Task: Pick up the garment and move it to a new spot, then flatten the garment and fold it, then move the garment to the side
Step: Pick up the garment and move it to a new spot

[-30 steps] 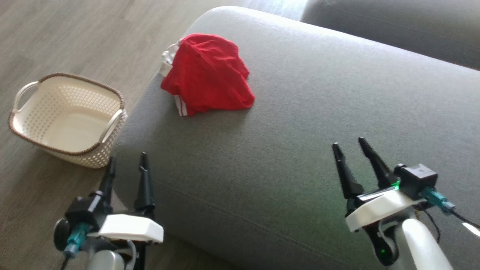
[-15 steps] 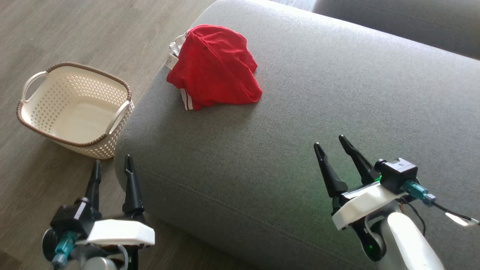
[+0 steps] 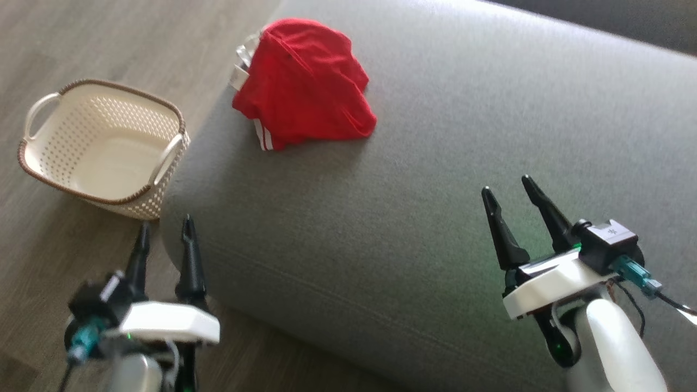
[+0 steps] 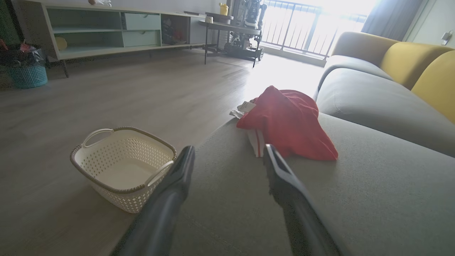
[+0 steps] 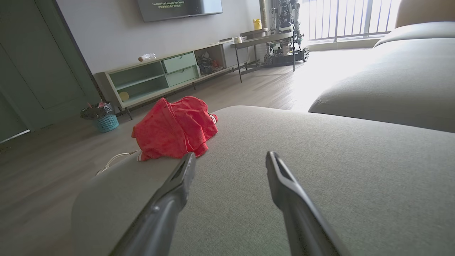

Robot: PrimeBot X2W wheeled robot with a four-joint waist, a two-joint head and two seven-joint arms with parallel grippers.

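Observation:
A crumpled red garment (image 3: 305, 87) with white trim lies in a heap near the far left edge of the grey sofa cushion (image 3: 463, 163). It also shows in the left wrist view (image 4: 289, 122) and the right wrist view (image 5: 174, 129). My left gripper (image 3: 166, 226) hangs open at the cushion's near left corner, partly over the floor, with nothing between its fingers. Over the cushion's near right part my right gripper (image 3: 506, 188) stands open and empty. Both are well short of the garment.
A cream perforated basket (image 3: 103, 147) with a brown rim stands on the wooden floor left of the cushion. A second grey cushion (image 4: 373, 99) and yellow backrests (image 4: 426, 64) lie beyond. A low shelf unit (image 5: 167, 76) and a side table (image 5: 266, 41) stand across the room.
The whole head view has shifted as the camera moved. Both grippers stay open and empty in about the same places relative to the cushion. The garment lies where it was.

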